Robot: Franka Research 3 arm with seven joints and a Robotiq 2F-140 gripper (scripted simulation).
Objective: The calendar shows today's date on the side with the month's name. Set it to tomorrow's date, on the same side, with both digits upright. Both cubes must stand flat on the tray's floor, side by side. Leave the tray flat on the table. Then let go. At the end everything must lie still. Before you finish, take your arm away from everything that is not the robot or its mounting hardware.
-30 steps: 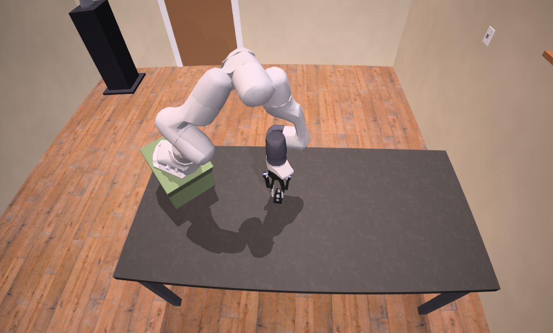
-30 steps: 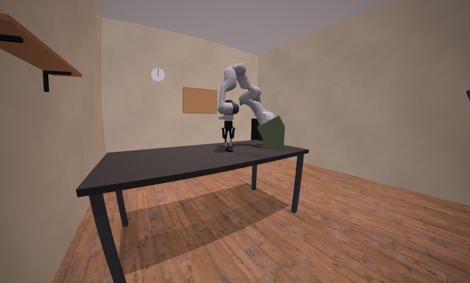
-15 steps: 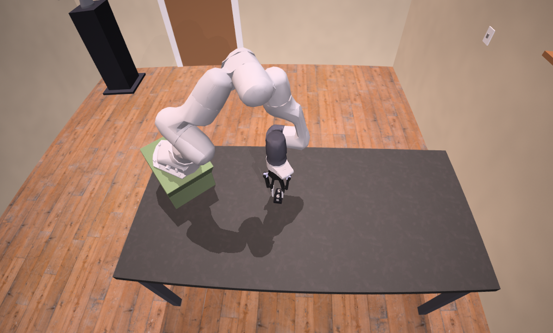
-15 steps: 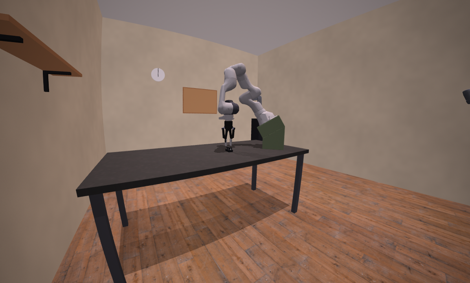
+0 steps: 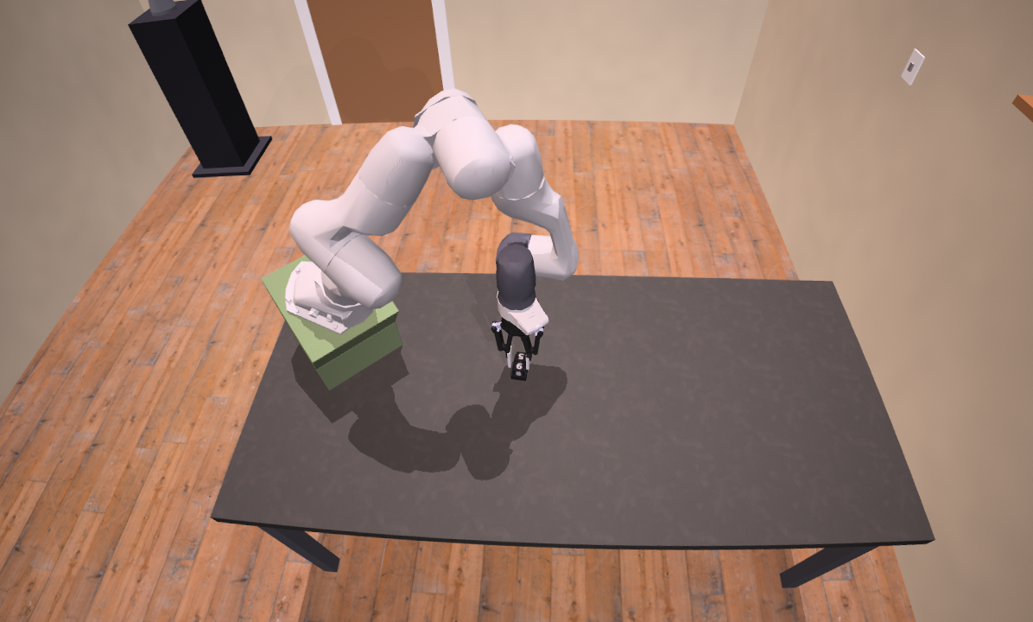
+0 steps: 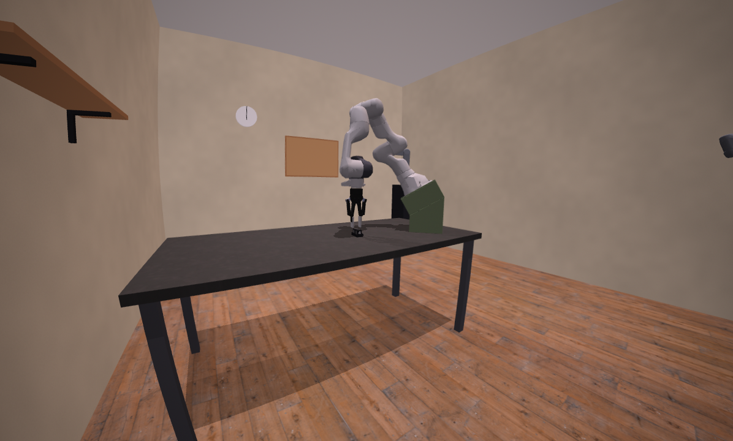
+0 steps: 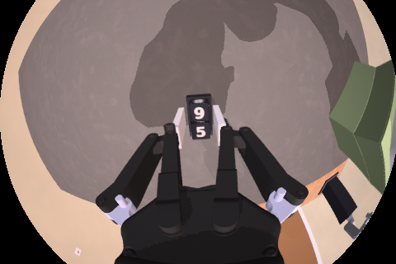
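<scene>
The small black calendar [image 5: 517, 370] [image 6: 357, 234] stands on the dark table [image 5: 698, 402], near its middle. In the wrist view its two cubes sit close together in line, one with a 9 [image 7: 200, 114] on top and the other with a 5 [image 7: 201, 132]. The tray is only a thin dark rim around them. I cannot see the side with the month's name. My gripper [image 5: 518, 349] [image 6: 357, 225] [image 7: 199, 115] points straight down over the cubes. It is partly open, with a fingertip on either side of the cubes near their tops, and it clamps nothing.
The arm's green base block [image 5: 350, 347] [image 6: 426, 211] [image 7: 363, 110] stands on the table's back left corner, a short way from the calendar. The table's back edge runs well behind the gripper.
</scene>
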